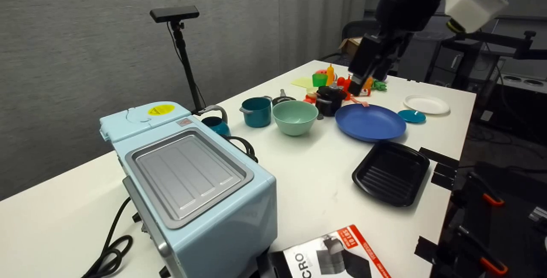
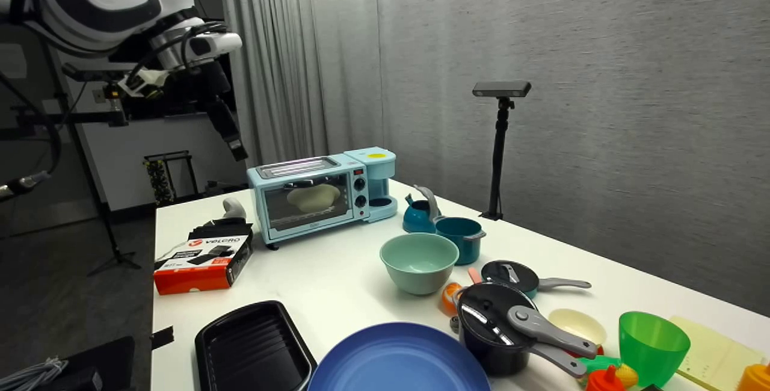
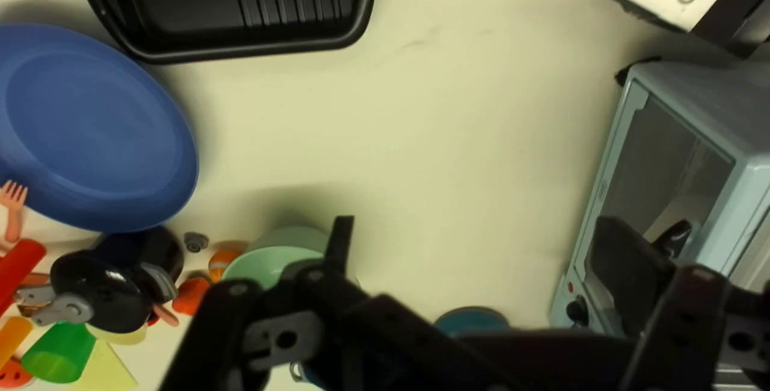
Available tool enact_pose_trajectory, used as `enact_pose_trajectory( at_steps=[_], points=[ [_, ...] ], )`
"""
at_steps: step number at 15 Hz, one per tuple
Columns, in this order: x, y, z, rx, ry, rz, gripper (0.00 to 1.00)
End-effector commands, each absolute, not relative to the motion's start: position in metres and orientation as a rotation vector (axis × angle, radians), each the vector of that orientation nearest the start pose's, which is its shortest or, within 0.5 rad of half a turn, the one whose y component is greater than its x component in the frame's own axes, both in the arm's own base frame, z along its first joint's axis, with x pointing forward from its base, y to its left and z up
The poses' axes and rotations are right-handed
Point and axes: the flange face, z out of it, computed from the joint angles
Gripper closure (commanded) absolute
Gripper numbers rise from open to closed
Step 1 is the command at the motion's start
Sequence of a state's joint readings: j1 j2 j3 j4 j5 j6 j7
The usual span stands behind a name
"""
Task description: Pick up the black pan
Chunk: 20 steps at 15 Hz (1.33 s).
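The black pan (image 1: 391, 173) is a shallow rectangular pan with a ridged floor. It lies flat on the white table near the edge, beside the blue plate. It also shows in an exterior view (image 2: 252, 349), partly cut off at the bottom, and at the top of the wrist view (image 3: 240, 3), partly cut off. My gripper (image 1: 366, 82) hangs in the air well above the table, apart from the pan. In the wrist view the gripper (image 3: 478, 228) has its two fingers wide apart with nothing between them.
The blue plate (image 1: 370, 122) is beside the pan. A light blue toaster oven (image 1: 239, 226) and a Velcro box (image 2: 204, 258) stand on the table. A green bowl (image 2: 419, 263), a teal pot (image 2: 466, 243), a black lidded pot (image 2: 496, 331) and toy food are farther along.
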<state>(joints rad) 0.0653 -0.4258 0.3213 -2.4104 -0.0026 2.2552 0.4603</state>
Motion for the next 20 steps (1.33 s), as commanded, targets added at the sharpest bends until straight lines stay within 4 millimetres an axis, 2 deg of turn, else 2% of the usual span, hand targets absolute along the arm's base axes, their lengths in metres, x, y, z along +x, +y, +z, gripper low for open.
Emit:
enact_pose_trajectory(
  at_steps=[1, 3, 7, 8, 12, 14, 15, 16, 20],
  points=[
    [0.468, 0.155, 0.49, -3.091, 0.321, -0.591, 0.0],
    [0.497, 0.135, 0.487, -3.066, 0.49, -0.611, 0.0],
    [0.542, 0.073, 0.491, -2.997, 0.864, -0.63, 0.0],
    [0.551, 0.055, 0.49, -2.963, 0.951, -0.623, 0.0],
    [0.576, 0.006, 0.488, -2.804, 1.248, -0.597, 0.0],
    [0.579, 0.0, 0.491, -2.762, 1.278, -0.645, 0.0],
    [0.571, -0.001, 0.484, -2.816, 1.236, -0.607, 0.0],
    [0.573, -0.004, 0.485, -2.8, 1.251, -0.618, 0.0],
    [0.574, -0.001, 0.486, -2.785, 1.264, -0.622, 0.0]
  ],
)
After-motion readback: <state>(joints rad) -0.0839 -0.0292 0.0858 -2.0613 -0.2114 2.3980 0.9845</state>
